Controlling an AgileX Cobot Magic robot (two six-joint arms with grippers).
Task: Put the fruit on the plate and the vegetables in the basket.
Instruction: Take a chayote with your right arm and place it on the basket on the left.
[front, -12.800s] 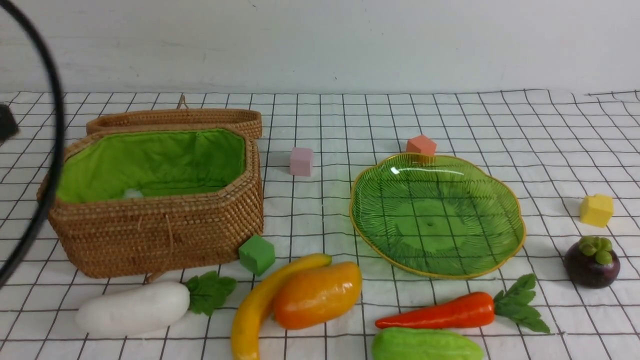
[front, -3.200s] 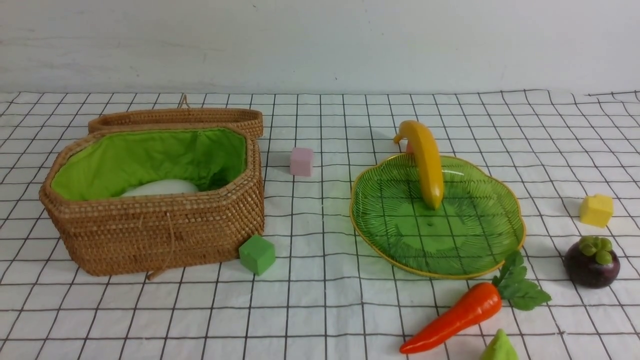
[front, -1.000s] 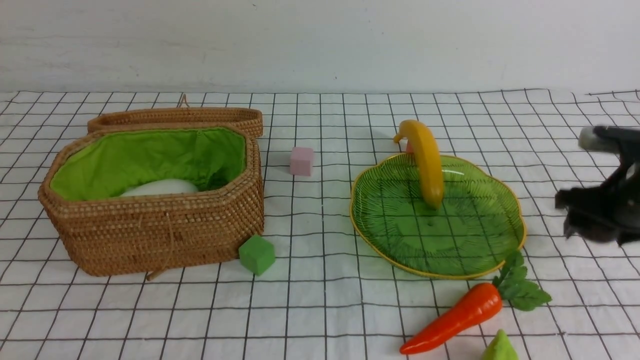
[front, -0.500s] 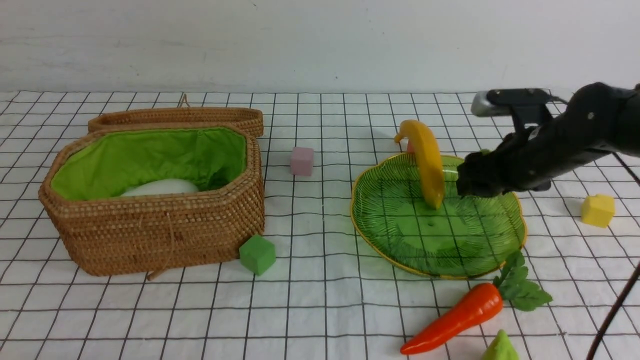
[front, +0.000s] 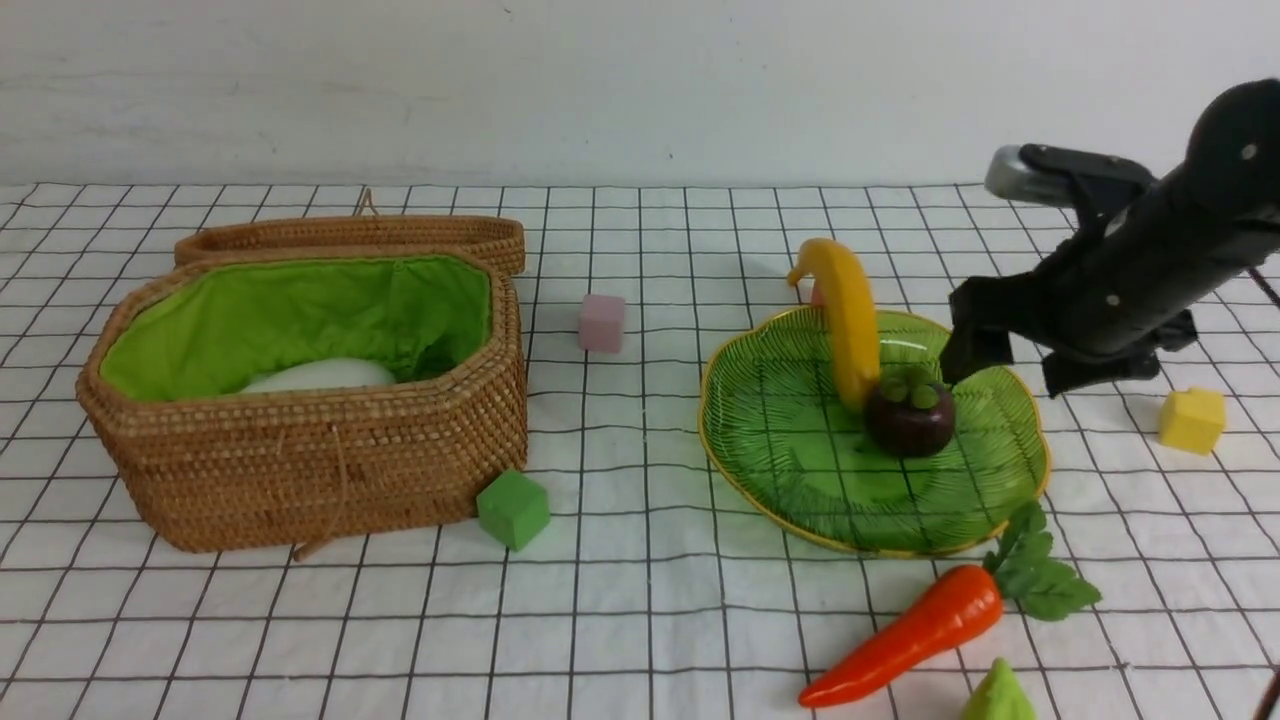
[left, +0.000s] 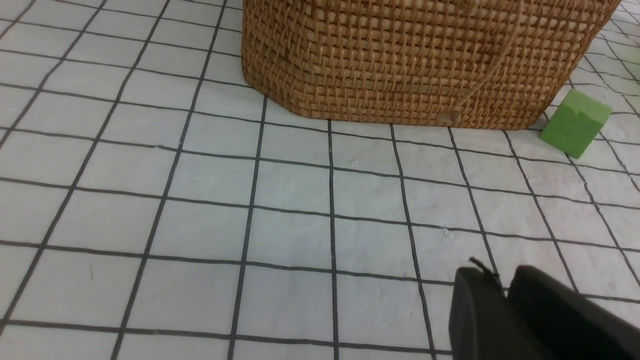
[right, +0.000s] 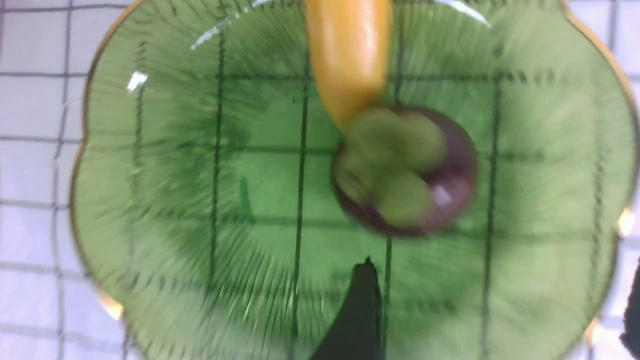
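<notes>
The green glass plate holds a yellow banana, which leans over its far rim, and a dark purple mangosteen resting against the banana's near tip. My right gripper hovers open and empty just above the plate's right side; in the right wrist view the mangosteen lies free beyond the right gripper. A white radish lies inside the wicker basket. An orange carrot and the tip of a green cucumber lie on the cloth in front of the plate. My left gripper is shut and empty, low over the cloth near the basket.
The basket's lid lies behind it. A green cube sits at the basket's front right corner, a pink cube between basket and plate, and a yellow cube right of the plate.
My right arm swung in from the right over the plate with the mangosteen. The gripper has opened and lifted back, leaving the mangosteen on the plate beside the banana.
</notes>
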